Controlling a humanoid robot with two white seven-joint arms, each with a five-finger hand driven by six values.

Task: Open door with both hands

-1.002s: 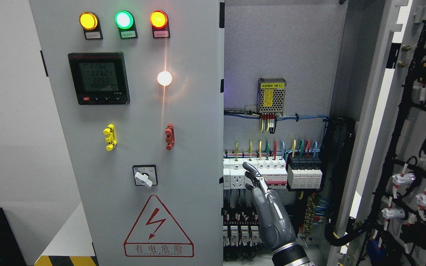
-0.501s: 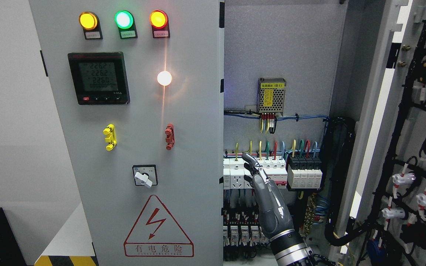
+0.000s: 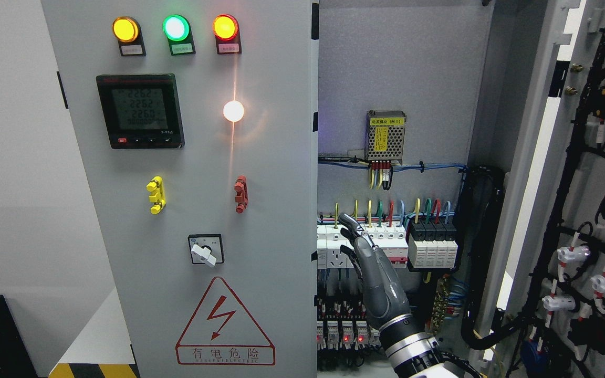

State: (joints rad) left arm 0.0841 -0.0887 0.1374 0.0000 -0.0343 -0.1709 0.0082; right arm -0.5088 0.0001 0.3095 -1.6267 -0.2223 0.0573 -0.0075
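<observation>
Since a moment ago, the right hand [image 3: 373,273] has pushed higher and leftward into the cabinet. Its grey door [image 3: 536,173] stands swung wide at the picture's right. The left panel [image 3: 187,210] faces front, warning triangle [image 3: 225,323] low. Fingers [image 3: 350,224] extend loosely, holding nothing, tips before the white breakers [image 3: 334,247].

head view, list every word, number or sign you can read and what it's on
"有电危险" under a red lightning triangle: warning sign on the left door.
"2262", "2262", "2260": meter display.
"电源模块" on a yellow label: power supply.
Indicator light tags, the switch dial and the sign's small print: too small to read.
</observation>
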